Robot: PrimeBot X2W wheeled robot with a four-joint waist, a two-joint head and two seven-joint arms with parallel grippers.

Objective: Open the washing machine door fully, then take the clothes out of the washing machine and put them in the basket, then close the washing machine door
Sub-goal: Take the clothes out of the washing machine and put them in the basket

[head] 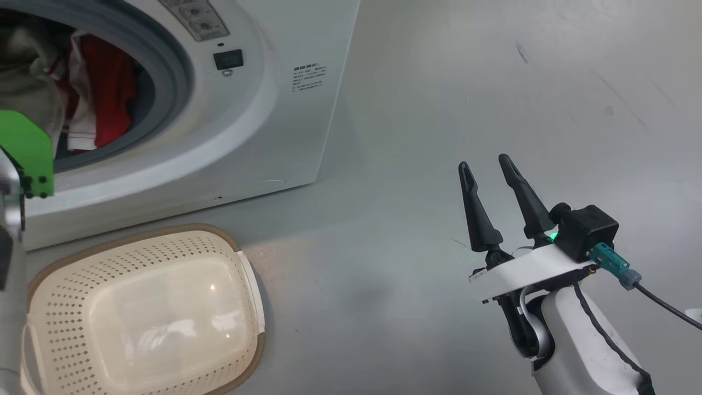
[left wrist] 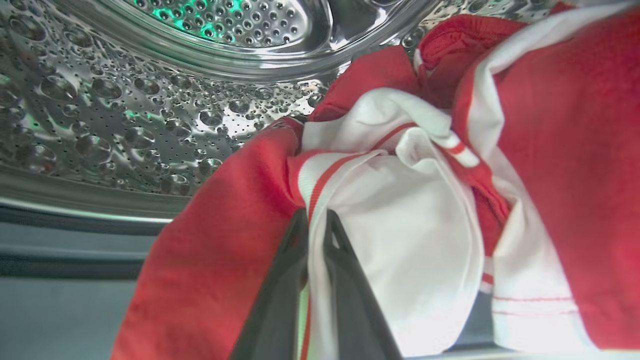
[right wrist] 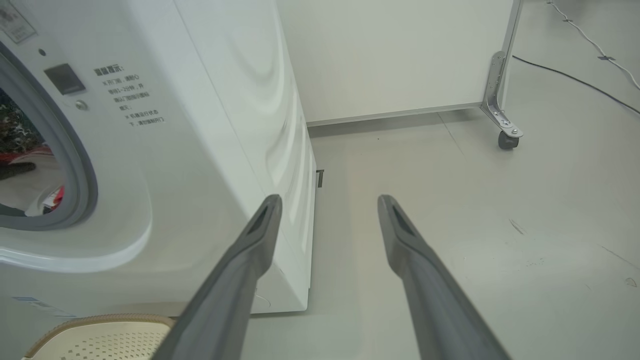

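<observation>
The white washing machine [head: 274,104] fills the upper left of the head view, its grey-ringed drum mouth [head: 175,82] uncovered; the door is out of view. Red and white clothes [head: 101,88] hang inside the mouth. In the left wrist view my left gripper [left wrist: 316,216] is shut on the clothes [left wrist: 390,210], pinching a white panel with a red stripe, with the perforated steel drum [left wrist: 150,115] behind. The cream basket [head: 148,312] stands empty on the floor before the machine. My right gripper [head: 486,162] hovers open over bare floor, right of the machine.
A green part of my left arm [head: 27,153] shows at the head view's left edge. In the right wrist view a white panel on a castor [right wrist: 507,137] stands behind the machine, and a cable [right wrist: 575,80] crosses the grey floor at far right.
</observation>
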